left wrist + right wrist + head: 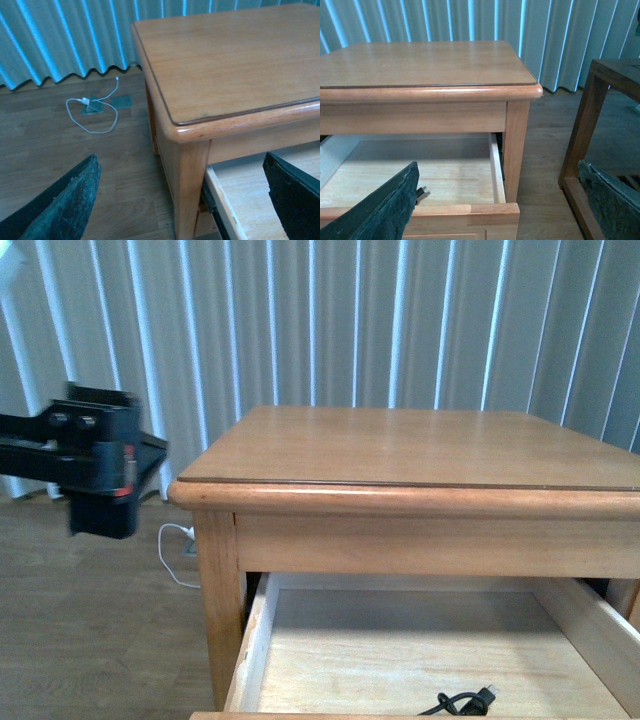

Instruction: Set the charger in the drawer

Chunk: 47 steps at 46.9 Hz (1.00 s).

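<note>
**Left claw** [180, 160]: jaws spread wide, nothing held. Both dark fingers [65, 205] run off the frame edge, so only their tips can be inspected. Directly ahead, between the tips, stands the corner leg of the table [230, 75]. A strip of the open drawer [240, 195] shows next to one finger, with most of its interior out of frame. Farther ahead of the claw, a thin white cable [95, 112] lies looped on the floor [50, 145] near the vertical blinds [60, 40]. In the front view the left arm [100, 465] is heavily blurred. It hangs off to the side of the table, clear of it, and its fingers cannot be made out there.

**Right claw** [497, 165]: jaws likewise wide apart, empty. It faces the drawer head-on, and the drawer's front rail lies just below the gap between its fingers.

**Charger** [462, 702]: inside the drawer, on the bare wood close to the front rail, below and ahead of the right claw, not touching it.
- Front view: only a loop of black cable and a plug end show. The rest is cut off at the frame edge, adapter block included.
- Right wrist view: only a small dark tip is visible, just beside one finger, which hides the remainder.

**Other**: a second wooden frame [590, 125] stands apart from the table, on the right claw's outer side. It is partly covered by the other finger.
</note>
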Each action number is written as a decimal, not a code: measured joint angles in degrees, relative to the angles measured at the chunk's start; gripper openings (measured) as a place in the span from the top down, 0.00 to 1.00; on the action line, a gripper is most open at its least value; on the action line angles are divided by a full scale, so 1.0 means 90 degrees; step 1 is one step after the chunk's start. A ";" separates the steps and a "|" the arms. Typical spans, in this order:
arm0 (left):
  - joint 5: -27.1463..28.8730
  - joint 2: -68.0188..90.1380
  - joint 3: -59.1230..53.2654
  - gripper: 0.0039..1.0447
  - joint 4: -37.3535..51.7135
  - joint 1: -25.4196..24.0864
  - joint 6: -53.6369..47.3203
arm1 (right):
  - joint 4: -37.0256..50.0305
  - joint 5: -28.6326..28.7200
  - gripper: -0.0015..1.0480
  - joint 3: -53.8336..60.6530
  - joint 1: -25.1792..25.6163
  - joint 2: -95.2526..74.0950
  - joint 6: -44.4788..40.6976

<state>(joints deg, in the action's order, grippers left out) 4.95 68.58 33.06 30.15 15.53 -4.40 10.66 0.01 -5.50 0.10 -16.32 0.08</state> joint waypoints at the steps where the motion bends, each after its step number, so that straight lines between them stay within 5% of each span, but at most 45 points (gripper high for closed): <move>1: 0.0010 -0.0165 -0.0092 0.06 -0.0049 -0.0051 0.0022 | 0.0000 0.0000 0.08 0.0000 0.0000 -0.0002 0.0000; 20: 0.0437 -0.3043 -0.1916 0.06 -0.1175 -0.1477 0.0743 | 0.0000 0.0000 0.08 0.0000 0.0000 -0.0002 0.0000; 31: 0.0374 -0.3160 -0.2033 0.06 -0.1158 -0.1608 0.0845 | 0.0000 0.0000 0.08 0.0000 0.0000 0.0000 0.0000; 36: -0.0430 -0.3286 -0.2387 0.22 -0.0401 -0.1698 0.0668 | 0.0000 0.0000 0.08 0.0000 0.0000 0.0000 0.0000; 47: -0.0549 -0.3869 -0.2880 0.60 -0.0418 -0.1710 0.0563 | 0.0000 0.0000 0.08 0.0000 0.0000 0.0000 0.0000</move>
<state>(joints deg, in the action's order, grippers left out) 0.01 33.76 7.14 26.39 0.14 0.67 10.66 0.01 -5.50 0.10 -16.32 0.08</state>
